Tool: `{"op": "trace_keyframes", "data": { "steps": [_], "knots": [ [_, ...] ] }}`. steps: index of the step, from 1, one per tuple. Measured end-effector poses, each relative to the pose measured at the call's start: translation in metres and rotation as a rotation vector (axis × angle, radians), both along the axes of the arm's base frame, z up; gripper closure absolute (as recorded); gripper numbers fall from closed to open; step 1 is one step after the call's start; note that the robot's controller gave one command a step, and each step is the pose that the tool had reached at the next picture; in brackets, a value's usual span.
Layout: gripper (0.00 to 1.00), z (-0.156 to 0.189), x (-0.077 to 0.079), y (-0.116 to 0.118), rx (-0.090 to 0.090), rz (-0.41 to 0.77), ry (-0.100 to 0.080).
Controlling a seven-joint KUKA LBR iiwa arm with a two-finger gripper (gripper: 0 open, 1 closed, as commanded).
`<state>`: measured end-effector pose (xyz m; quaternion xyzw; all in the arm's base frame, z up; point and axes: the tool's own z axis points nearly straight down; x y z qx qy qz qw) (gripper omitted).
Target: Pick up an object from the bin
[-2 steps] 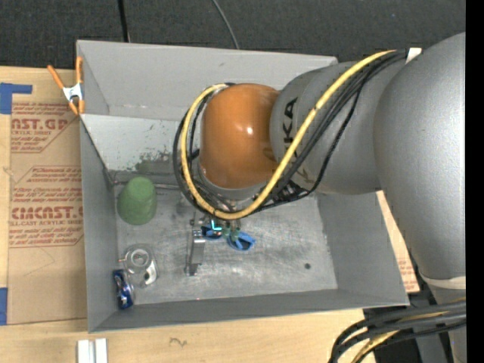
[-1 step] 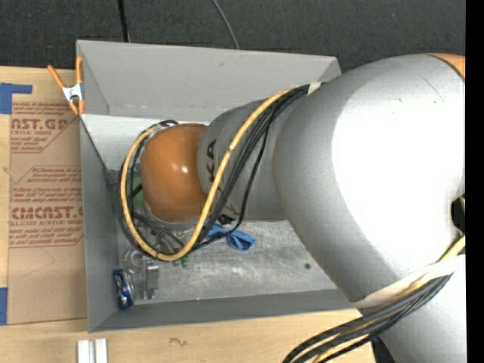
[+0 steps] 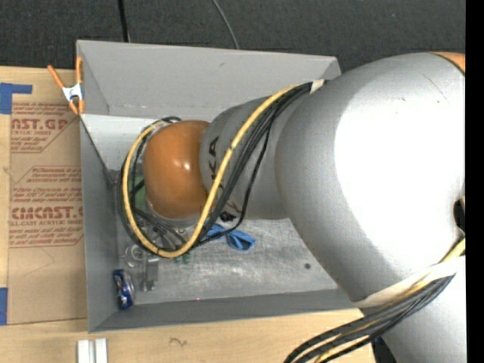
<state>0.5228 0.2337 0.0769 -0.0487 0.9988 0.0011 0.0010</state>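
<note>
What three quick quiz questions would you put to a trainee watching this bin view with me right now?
1. True or false: the small dark-blue object lies in the lower-left corner of the bin, close to the claw.
2. Where is the bright blue piece? A) on the bin's rim; B) on the bin floor, partly under the arm; C) outside the bin on the cardboard.
3. Fill in: the rounded cover on the arm's wrist is ___ in colour.

Key: 1 true; 2 B; 3 orange.
</note>
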Motion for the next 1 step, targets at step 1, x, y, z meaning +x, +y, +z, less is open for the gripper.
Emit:
{"op": "trace_keyframes", "data": {
  "steps": [1],
  "knots": [
    [1.0, 0.1711, -0.0013, -0.0271, 0.0, 0.066, -0.008]
  ]
}}
